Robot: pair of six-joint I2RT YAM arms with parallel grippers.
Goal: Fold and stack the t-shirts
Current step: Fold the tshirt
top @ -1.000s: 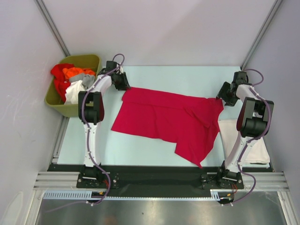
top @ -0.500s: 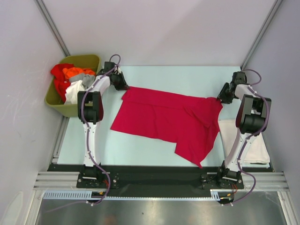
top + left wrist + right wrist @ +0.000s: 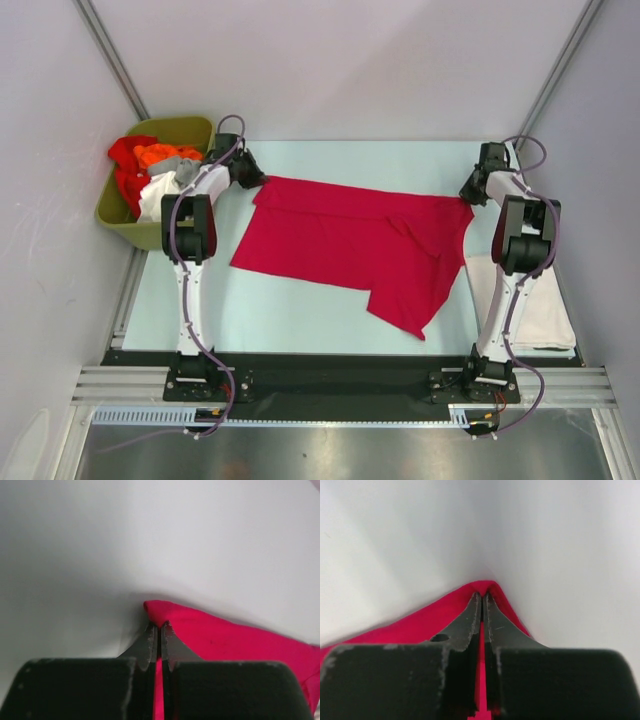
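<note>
left gripper (image 3: pixel 159 625) and right gripper (image 3: pixel 482 595) clamp the unfolded red shirt's (image 3: pixel 340 238) corners; white shirt (image 3: pixel 550 318) looks folded, more shirts (image 3: pixel 150 172) in bin (image 3: pixel 186 124).

Olive bin (image 3: pixel 128 231) sits just off the far left corner of my pale blue table (image 3: pixel 300 312), angled. Black strip (image 3: pixel 340 375) and metal rails (image 3: pixel 120 384) run along the near edge.

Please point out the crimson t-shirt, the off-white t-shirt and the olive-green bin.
crimson t-shirt (image 3: pixel 330 245): top external view, middle of the spread cloth.
off-white t-shirt (image 3: pixel 550 315): top external view, its uncovered right part.
olive-green bin (image 3: pixel 180 122): top external view, its far rim.
</note>
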